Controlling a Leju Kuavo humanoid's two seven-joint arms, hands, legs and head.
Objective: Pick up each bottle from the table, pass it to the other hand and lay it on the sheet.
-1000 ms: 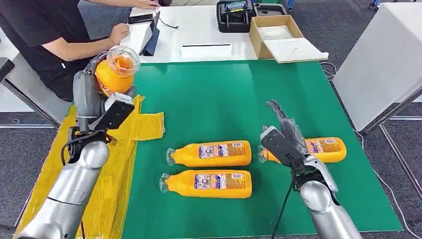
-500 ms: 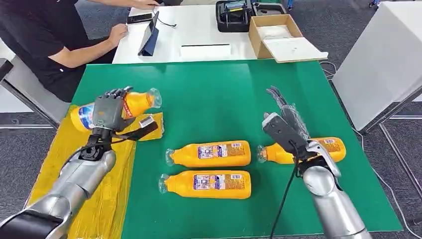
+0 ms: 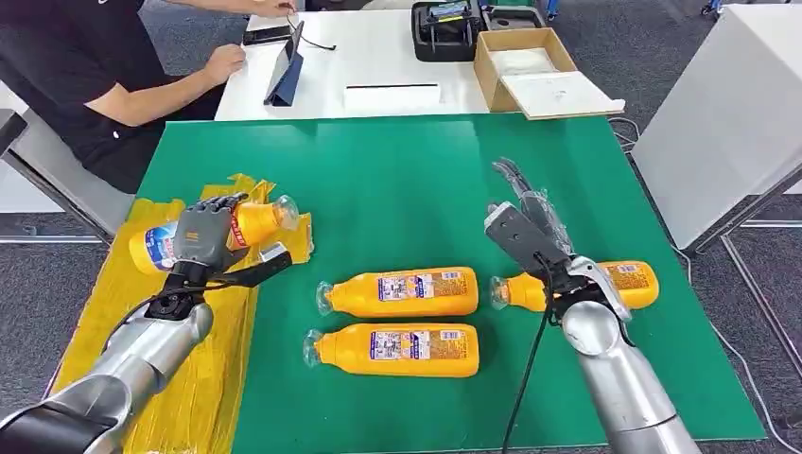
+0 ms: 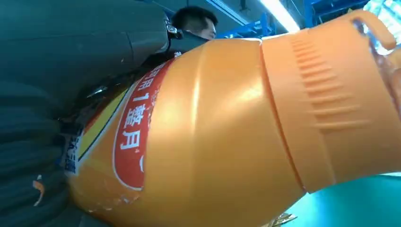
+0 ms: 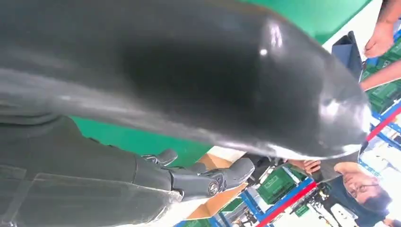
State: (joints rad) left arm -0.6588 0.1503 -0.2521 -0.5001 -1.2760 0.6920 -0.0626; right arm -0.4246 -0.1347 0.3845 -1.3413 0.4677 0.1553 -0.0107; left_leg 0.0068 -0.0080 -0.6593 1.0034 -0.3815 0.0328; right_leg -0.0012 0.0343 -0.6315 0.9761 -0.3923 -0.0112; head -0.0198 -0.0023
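Observation:
My left hand (image 3: 201,234) grips an orange bottle (image 3: 253,218) lying sideways low over the yellow sheet (image 3: 213,369) at the table's left edge; the same bottle (image 4: 227,127) looms close in the left wrist view. Three more orange bottles lie on the green mat: one in the middle (image 3: 402,292), one nearer me (image 3: 397,349), one at the right (image 3: 624,281). My right hand (image 3: 530,222) is raised above the right bottle's neck, fingers apart and straight, holding nothing; its thumb (image 5: 198,75) shows large in the right wrist view.
A person sits at the far left beside a white table (image 3: 378,66) carrying a tablet (image 3: 287,68), a black case (image 3: 446,28) and an open cardboard box (image 3: 530,71). A white cabinet (image 3: 728,113) stands to the right of the green mat (image 3: 407,180).
My left hand has brought the bottle down from upright and high to lying sideways low over the sheet. My right hand has shifted slightly up and left, still holding nothing.

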